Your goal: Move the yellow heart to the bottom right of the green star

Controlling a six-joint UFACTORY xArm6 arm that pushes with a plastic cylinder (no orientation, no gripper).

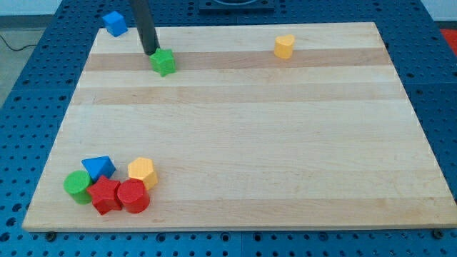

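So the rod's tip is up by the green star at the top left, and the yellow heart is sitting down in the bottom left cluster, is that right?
Not quite. My tip is beside the green star at the view's top left, but the yellow heart sits alone near the view's top right, as the camera view shows. The yellow block in the bottom-left cluster is a hexagon.
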